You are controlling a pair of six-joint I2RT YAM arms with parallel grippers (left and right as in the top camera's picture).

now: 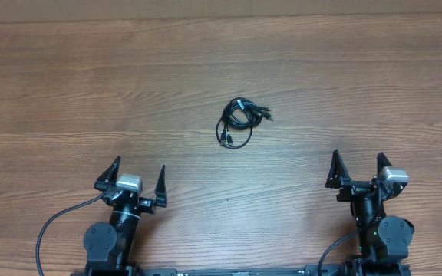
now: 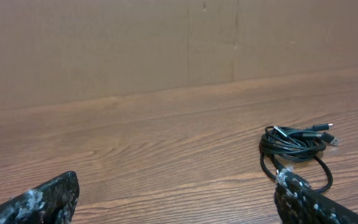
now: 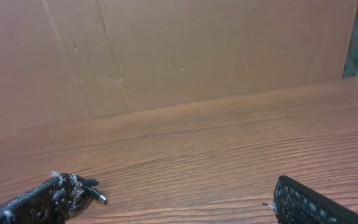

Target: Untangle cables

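We take this for a robotics lab bench, not a home or a shop. We see a broad brown wood-grain laminate table [image 1: 67, 84], closed off at its far edge by plain brown cardboard sheets [image 2: 104, 50] with visible seams. Two black jointed robot arms [image 1: 117, 230] stand mounted along its near edge.

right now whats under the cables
Only the bare wooden table shows under the cables; they lie straight on it. Where the loops cross, the lower strands and the wood right beneath them are covered.
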